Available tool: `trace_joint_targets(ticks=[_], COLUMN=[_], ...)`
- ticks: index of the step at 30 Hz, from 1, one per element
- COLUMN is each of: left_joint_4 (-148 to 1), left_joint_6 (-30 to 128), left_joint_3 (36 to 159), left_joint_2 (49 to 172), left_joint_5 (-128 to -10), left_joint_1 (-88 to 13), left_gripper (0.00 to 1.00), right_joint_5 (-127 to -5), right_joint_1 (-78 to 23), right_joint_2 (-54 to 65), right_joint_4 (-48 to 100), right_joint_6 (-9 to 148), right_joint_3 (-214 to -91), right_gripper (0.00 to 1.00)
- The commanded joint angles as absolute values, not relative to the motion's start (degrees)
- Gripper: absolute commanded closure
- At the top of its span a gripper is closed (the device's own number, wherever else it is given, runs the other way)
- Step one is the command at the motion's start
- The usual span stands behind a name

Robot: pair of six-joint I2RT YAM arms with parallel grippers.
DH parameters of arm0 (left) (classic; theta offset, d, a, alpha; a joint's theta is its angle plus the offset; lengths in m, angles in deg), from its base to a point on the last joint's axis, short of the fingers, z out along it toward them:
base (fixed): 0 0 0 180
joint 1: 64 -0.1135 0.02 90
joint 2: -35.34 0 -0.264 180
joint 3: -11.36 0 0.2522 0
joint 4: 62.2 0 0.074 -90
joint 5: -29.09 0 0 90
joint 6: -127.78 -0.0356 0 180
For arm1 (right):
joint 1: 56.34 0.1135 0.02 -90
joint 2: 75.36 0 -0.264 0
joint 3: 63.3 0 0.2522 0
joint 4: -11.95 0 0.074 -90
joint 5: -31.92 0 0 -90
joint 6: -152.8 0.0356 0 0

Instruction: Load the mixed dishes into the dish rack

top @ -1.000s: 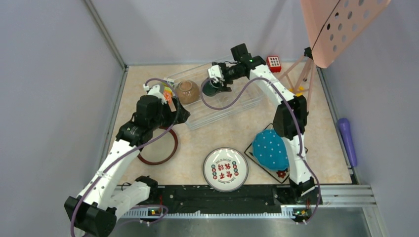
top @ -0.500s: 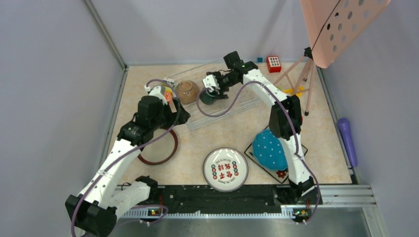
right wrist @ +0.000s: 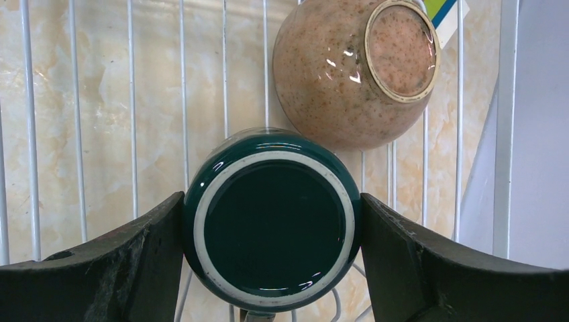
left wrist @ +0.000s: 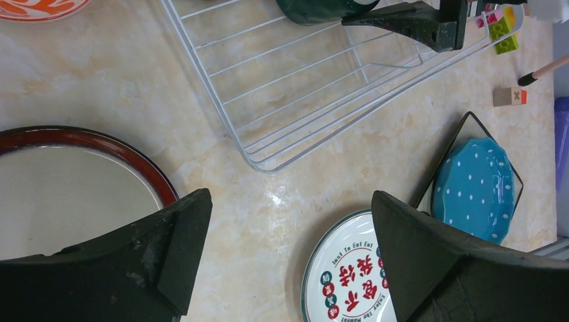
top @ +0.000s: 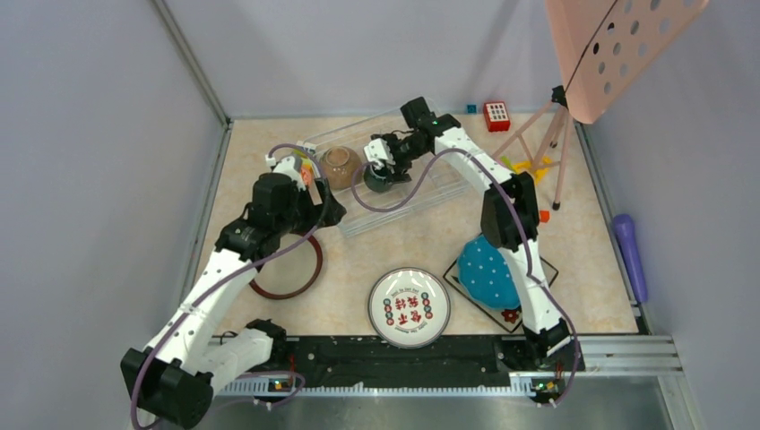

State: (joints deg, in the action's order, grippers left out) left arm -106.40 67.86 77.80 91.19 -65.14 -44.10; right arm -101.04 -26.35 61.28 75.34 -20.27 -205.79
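Fingers (right wrist: 134, 268) of the right gripper (right wrist: 272, 201) squeeze the shiny round dark green mug (right wrist: 272, 231), flat bottom up, in the thin white wire dish rack (right wrist: 133, 134). The left gripper (left wrist: 290, 201) stands wide apart.

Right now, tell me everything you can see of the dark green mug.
The dark green mug looks like glossy glazed ceramic, upside down, its round base with a pale ring facing up. A bit of the handle shows. The right gripper clamps it, a finger on each side. It is over the dish rack wires, beside the overturned brown bowl; whether it rests there is unclear.
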Motion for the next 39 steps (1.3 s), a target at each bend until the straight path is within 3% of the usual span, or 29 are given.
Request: trace_joint_targets(ticks=[1, 2, 6, 7, 14, 18, 29, 34, 39], left_joint_4=[-104.2, -104.3, -104.4, -104.5, -106.5, -108.1, -109.7, -111.5, -111.4], left_joint_6=[67.6, 67.5, 67.5, 67.5, 68.3, 68.2, 69.0, 71.4, 73.9], left_joint_3=[77.3, 77.4, 77.8, 77.9, 78.6, 79.3, 79.0, 79.2, 76.8], left_joint_2=[92.2, 92.5, 93.3, 93.4, 93.0, 92.3, 90.5, 91.4, 90.5], left_joint_5=[-66.1, -65.9, -66.2, -66.1, -64.3, -64.3, -64.3, -63.3, -63.6], left_joint_1=[-44.6, -44.6, -44.8, -44.8, -45.1, -46.0, -47.0, -49.4, -52.5], left_gripper=[0.06, 0.06, 0.05, 0.05, 0.05, 0.04, 0.04, 0.04, 0.06], right_joint_5=[-100.0, -99.4, -97.1, -96.9, -99.0, -99.9, -100.6, -100.6, -94.3], right_joint_1=[-25.9, -25.8, -25.4, -25.4, -25.4, -25.3, -25.1, -24.2, -23.2], right_joint_2=[62.5, 62.2, 59.5, 58.9, 56.6, 53.9, 48.3, 39.4, 27.0], right_joint_4=[74.3, 73.2, 67.0, 65.7, 66.1, 65.6, 64.1, 51.4, 20.5], right_joint_6=[-18.4, -17.1, -13.7, -13.3, -12.4, -10.0, -8.1, -2.9, 25.8], right_joint_3=[-208.8, -208.2, -202.8, -201.6, -201.3, -200.5, -196.3, -184.7, -166.2], right_gripper=[0.85, 0.79, 0.18, 0.15, 0.15, 0.01, 0.01, 0.01, 0.01])
